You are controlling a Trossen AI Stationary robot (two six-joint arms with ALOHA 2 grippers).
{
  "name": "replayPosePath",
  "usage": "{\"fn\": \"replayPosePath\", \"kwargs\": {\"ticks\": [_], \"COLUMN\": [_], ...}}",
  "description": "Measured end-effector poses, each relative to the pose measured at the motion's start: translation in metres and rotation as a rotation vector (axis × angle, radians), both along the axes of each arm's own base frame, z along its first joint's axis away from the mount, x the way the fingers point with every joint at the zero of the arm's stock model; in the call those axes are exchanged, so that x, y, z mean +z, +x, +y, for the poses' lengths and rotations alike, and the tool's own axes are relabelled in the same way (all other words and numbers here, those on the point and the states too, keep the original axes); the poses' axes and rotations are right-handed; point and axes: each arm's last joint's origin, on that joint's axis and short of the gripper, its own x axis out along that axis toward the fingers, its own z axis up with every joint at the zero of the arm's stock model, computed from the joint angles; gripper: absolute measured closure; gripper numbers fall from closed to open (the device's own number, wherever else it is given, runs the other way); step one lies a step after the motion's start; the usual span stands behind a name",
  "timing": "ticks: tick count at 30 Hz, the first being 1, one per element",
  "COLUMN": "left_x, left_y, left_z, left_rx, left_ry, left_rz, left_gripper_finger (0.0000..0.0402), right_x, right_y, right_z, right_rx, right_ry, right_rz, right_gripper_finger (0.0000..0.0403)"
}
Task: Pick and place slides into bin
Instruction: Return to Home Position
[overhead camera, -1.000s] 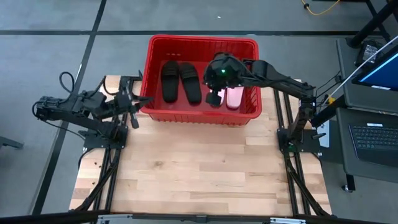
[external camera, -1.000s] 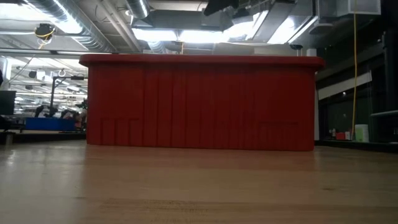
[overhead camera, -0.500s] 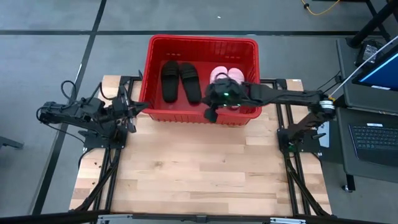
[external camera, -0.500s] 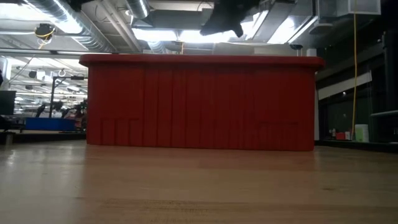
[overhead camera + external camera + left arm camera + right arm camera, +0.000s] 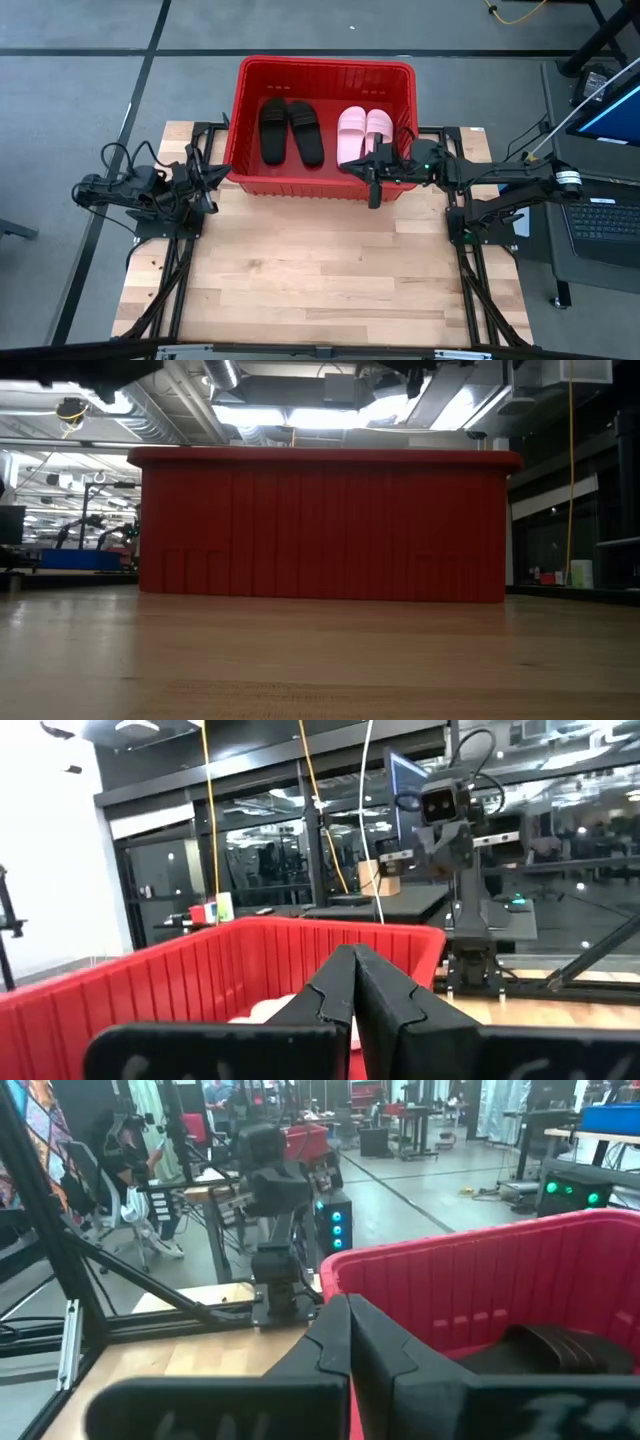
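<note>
Now | high: 4 slides (image 5: 306,131) in bin (image 5: 325,63) | low: wall hides them | L hand (image 5: 352,958), R hand (image 5: 342,1308) clenched

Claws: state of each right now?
Left claw: closed, empty, beside the bin.
Right claw: closed, empty, by its front wall.

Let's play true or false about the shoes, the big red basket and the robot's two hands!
The bin holds two black slides and two pink slides. True.
The black slides lie on the right arm's side of the bin. False: they lie on the left arm's side, with the pink slides on the right.
The right gripper holds a pink slide. False: it is shut and empty.
The left gripper is shut. True.
</note>
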Motion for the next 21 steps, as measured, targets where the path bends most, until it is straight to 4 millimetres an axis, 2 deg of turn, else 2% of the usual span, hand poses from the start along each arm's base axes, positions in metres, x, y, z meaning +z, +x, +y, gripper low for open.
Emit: {"fn": "replayPosePath", "kwargs": {"ticks": [6, 12, 17, 21], "left_x": [-0.024, -0.044, -0.055, -0.061], "left_y": [0.0, 0.008, 0.011, 0.013], "left_z": [0.002, 0.004, 0.007, 0.01], "left_rx": [0.011, 0.044, 0.081, 0.106], "left_ry": [-0.046, -0.061, -0.067, -0.072], "left_rz": [-0.039, -0.026, -0.023, -0.012], "left_gripper_finger": [0.04, 0.04, 0.0399, 0.04], "right_x": [-0.004, 0.009, 0.018, 0.016], "right_y": [-0.011, -0.024, -0.035, -0.039], "right_z": [-0.001, -0.001, -0.001, -0.003], "right_rx": [-0.014, -0.017, -0.028, -0.036], "right_ry": [-0.014, -0.106, -0.115, -0.11], "right_rz": [0.0, -0.047, -0.073, -0.04], "right_gripper_finger": [0.0399, 0.0398, 0.0398, 0.0398]}}
